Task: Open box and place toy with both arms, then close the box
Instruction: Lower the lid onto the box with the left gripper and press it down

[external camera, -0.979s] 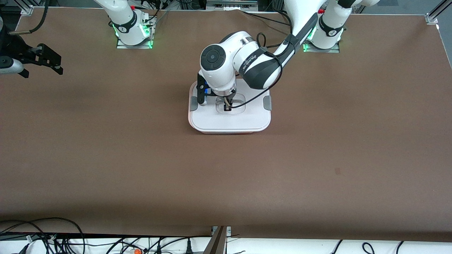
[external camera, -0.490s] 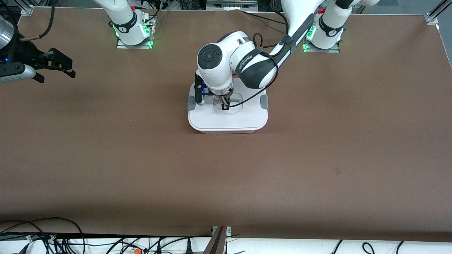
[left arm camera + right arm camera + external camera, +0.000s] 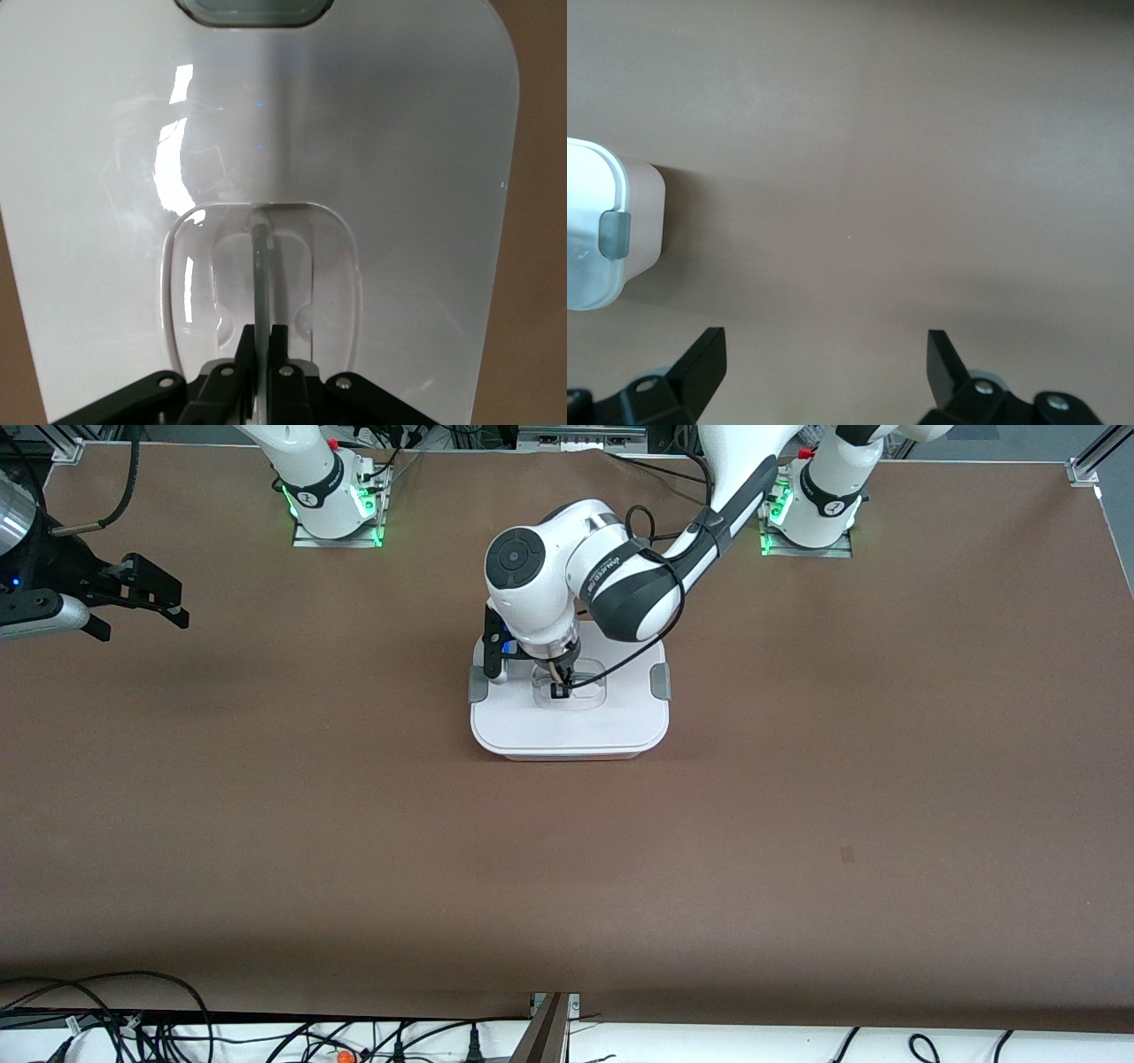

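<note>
While the left arm is reaching across from its base, I am seeing the left claw (image 3: 561,688) sitting down in the recessed clear handle (image 3: 262,283) in the middle of the box (image 3: 569,710) lid, fingers (image 3: 277,347) pressed together and pinching the thin handle bar. In the left wrist view the bar is running straight out from between the fingertips, with the white lid (image 3: 372,133) filling nearly everything around it.

The box is sitting on the brown bench (image 3: 797,824) about midway between the two arm ends, toward the bases rather than the front camera. Lid is lying on the tub, a grey side clip (image 3: 660,682) showing at each end of it, and a strip of pale pink wall is peeking out along the edge nearest the camera. I cannot tell what is inside the box, the lid is covering it.

The right arm is waiting. The right claw (image 3: 142,607) is hanging over bare bench at the right arm's end, well apart from the box, fingers spread wide with nothing between them. In the right wrist view only a corner of the box with one clip (image 3: 616,235) is showing.
</note>
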`<move>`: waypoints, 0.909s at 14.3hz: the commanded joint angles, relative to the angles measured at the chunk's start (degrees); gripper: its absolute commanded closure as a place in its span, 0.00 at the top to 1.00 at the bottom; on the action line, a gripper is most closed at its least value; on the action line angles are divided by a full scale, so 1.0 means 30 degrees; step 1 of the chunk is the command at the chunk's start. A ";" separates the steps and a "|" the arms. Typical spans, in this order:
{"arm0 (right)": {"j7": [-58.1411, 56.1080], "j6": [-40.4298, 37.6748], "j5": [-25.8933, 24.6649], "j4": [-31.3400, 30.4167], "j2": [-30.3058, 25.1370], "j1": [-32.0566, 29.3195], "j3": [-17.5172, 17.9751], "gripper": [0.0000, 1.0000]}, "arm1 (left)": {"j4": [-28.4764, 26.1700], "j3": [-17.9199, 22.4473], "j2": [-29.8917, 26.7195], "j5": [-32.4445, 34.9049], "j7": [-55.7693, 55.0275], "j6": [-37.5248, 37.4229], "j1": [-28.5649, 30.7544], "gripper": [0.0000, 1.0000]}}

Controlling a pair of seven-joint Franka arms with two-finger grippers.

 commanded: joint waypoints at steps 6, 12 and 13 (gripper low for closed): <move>0.0024 -0.0266 -0.0189 0.1119 0.0844 0.0082 -0.0303 1.00 | -0.0817 0.0009 -0.0091 0.0324 -0.0181 -0.1095 -0.0410 0.00; 0.0082 -0.0589 -0.0189 0.1090 0.0845 0.0111 -0.0274 1.00 | -0.0525 0.0067 -0.0820 -0.0025 -0.0328 -0.1355 -0.0060 1.00; 0.0082 -0.0589 -0.0218 0.1090 0.0845 0.0111 -0.0274 1.00 | -0.0466 0.0038 -0.1404 -0.0201 -0.0676 -0.2257 0.0289 1.00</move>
